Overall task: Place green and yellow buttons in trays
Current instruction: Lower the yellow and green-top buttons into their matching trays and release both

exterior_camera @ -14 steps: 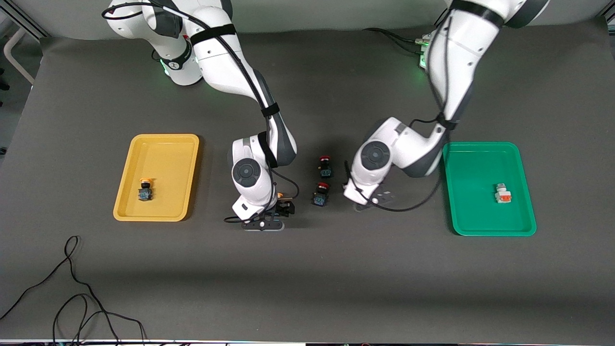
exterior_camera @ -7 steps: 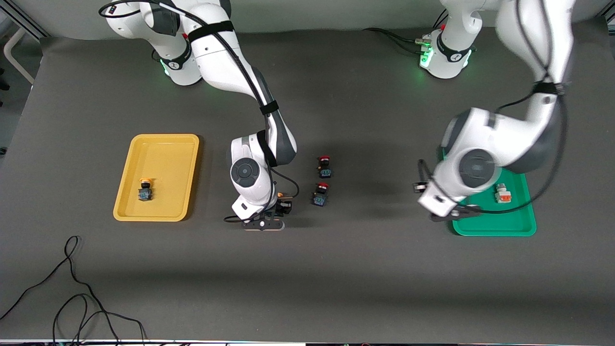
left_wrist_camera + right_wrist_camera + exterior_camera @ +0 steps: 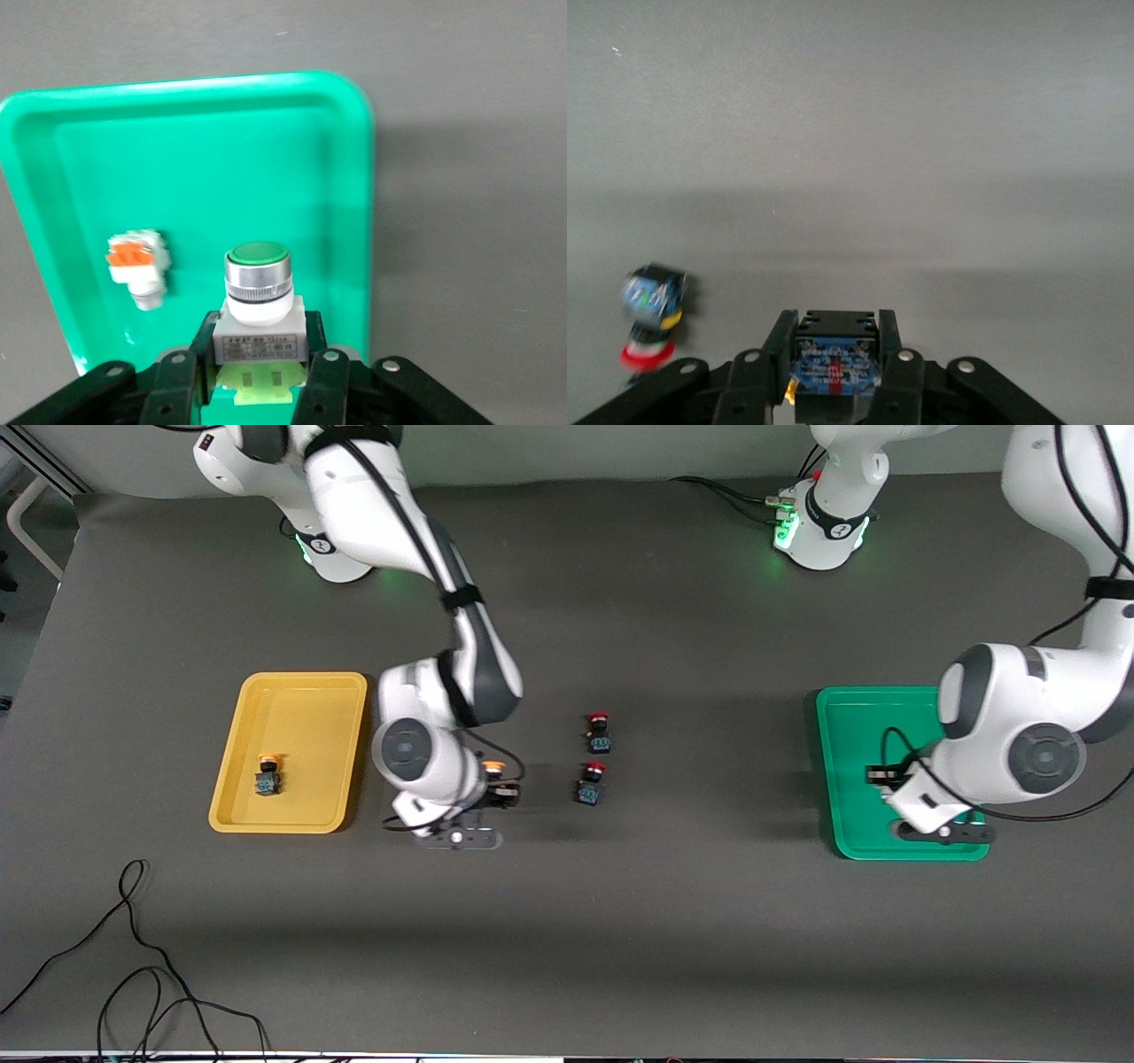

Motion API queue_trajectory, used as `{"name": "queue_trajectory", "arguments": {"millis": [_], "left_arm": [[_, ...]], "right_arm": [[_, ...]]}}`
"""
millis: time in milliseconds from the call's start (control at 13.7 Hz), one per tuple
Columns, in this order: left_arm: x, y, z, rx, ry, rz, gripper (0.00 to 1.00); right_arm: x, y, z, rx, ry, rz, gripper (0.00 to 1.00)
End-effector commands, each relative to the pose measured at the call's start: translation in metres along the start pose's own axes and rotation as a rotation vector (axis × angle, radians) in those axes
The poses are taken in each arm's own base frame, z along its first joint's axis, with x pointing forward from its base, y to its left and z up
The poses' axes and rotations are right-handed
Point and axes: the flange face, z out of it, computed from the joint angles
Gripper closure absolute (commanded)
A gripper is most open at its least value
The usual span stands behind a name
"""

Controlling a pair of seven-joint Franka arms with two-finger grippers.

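You've just swung your left tool [image 3: 257, 376] over the green tray [image 3: 850, 717] clamping the green button [image 3: 257, 292] beside the orange-faced one [image 3: 137, 266] – one yellow button [image 3: 493, 767] lifted in your right tool [image 3: 496, 790], another [image 3: 267, 772] under way in the yellow tray [image 3: 306, 686], two red ones [image 3: 595, 757] left on the bench [image 3: 620, 939].

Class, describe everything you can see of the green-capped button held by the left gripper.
The green-capped button has a round, flat green cap in a ribbed silvery collar, on a white blocky body bearing a small printed label, with a pale-green base below. It looks like plastic. The left gripper is shut on its body, holding it over the green tray, above the white, orange-faced button lying there.
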Motion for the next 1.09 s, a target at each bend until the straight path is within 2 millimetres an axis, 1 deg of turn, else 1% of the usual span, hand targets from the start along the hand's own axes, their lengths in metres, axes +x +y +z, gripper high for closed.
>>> {"name": "queue_trajectory", "arguments": {"millis": [0,73,146,219,292,365,438,510,583,656,729,802,875,948,1021], "left_arm": [[-0.023,-0.017,0.029,-0.008,0.023,0.027,1.0],[-0.027,-0.015,0.045,-0.013,0.044,0.029,1.0],[-0.034,-0.017,0.063,-0.02,0.071,0.025,1.0],[-0.042,-0.024,0.08,-0.029,0.096,0.012,1.0],[-0.048,-0.022,0.093,-0.035,0.11,0.013,1.0],[-0.052,-0.017,0.104,-0.04,0.127,0.017,1.0],[-0.057,-0.014,0.116,-0.047,0.14,0.018,1.0],[-0.059,-0.013,0.125,-0.053,0.152,0.019,1.0],[-0.058,-0.012,0.128,-0.057,0.152,0.018,1.0],[-0.057,-0.014,0.126,-0.054,0.155,0.019,1.0],[-0.058,-0.018,0.119,-0.05,0.16,0.012,0.31],[-0.058,-0.02,0.107,-0.042,0.164,0.008,0.0],[-0.059,-0.02,0.094,-0.034,0.157,-0.012,0.0],[-0.059,-0.021,0.07,-0.018,0.154,-0.023,0.0],[-0.056,-0.02,0.043,-0.004,0.138,-0.031,0.0]], "right_arm": [[0.005,0.05,-0.056,-0.004,-0.037,-0.105,0.68],[0.007,0.078,-0.071,-0.045,-0.06,-0.161,0.69],[0.01,0.103,-0.08,-0.064,-0.079,-0.201,0.69],[0.012,0.142,-0.086,-0.078,-0.093,-0.229,0.69],[0.01,0.178,-0.084,-0.084,-0.112,-0.254,0.69],[0.007,0.217,-0.079,-0.085,-0.13,-0.285,0.69],[0.004,0.247,-0.072,-0.082,-0.137,-0.31,0.69],[0.001,0.27,-0.061,-0.091,-0.126,-0.319,0.69],[-0.001,0.283,-0.048,-0.102,-0.118,-0.305,0.69],[-0.003,0.292,-0.034,-0.118,-0.111,-0.29,0.69],[-0.007,0.295,-0.017,-0.118,-0.106,-0.274,0.69],[-0.011,0.294,0.003,-0.096,-0.089,-0.258,0.69],[-0.014,0.295,0.019,-0.096,-0.079,-0.252,0.69],[-0.018,0.297,0.031,-0.101,-0.083,-0.246,0.69],[-0.022,0.299,0.04,-0.107,-0.087,-0.242,0.69]]}}
